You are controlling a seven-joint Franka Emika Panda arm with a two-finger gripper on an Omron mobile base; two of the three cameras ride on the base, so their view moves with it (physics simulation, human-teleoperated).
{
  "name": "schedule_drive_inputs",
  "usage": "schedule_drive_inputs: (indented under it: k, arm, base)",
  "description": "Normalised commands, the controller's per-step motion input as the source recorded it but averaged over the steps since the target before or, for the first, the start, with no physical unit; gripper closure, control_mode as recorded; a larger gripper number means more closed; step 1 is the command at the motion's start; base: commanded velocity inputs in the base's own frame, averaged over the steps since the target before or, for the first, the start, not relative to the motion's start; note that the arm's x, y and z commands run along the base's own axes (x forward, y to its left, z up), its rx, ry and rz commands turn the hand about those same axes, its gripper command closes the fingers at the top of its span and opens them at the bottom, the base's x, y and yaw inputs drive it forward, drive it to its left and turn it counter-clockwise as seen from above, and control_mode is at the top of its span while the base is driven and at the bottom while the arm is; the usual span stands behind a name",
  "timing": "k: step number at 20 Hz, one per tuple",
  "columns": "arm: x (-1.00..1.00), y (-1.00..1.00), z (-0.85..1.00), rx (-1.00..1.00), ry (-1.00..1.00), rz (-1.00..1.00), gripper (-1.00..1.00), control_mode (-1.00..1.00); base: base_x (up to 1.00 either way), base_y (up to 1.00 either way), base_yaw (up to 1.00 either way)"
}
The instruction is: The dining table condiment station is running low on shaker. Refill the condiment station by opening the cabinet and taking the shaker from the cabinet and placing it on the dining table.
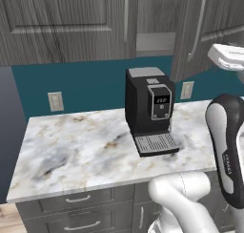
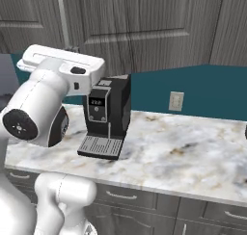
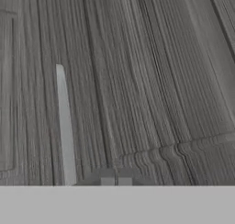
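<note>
Before cabinet (image 3: 151, 81), claw (image 3: 116, 180) nearly closed

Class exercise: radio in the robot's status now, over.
Claw close to cabinet door, fingertips nearly together, grasping nothing. Cabinet door ajar, handle just left of claw. Shaker unseen. Coffee machine on counter below.

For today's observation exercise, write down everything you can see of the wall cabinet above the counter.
The cabinet is grey wood grain with recessed-panel doors and slim vertical metal bar handles. It hangs above the teal wall and the marble counter. In the left base view, one door stands swung open, showing a pale shelf inside. In the hand view, the hand faces a door panel closely, a handle just beside it; whether they touch is unclear.
</note>
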Motion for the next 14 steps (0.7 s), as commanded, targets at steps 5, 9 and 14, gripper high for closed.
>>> schedule_drive_inputs:
  k: [5, 9, 14]
  arm:
    - [-0.23, -0.17, -0.32, 0.02, 0.26, -0.03, -1.0, -1.0]
    - [-0.12, 0.82, 0.14, -0.18, 0.19, -0.22, -1.0, -1.0]
    - [-0.41, 1.0, 0.38, -0.42, 0.0, -0.22, -1.0, -1.0]
  base:
    - [0.0, 0.0, 0.0]
    - [0.0, 0.0, 0.0]
    - [0.0, 0.0, 0.0]
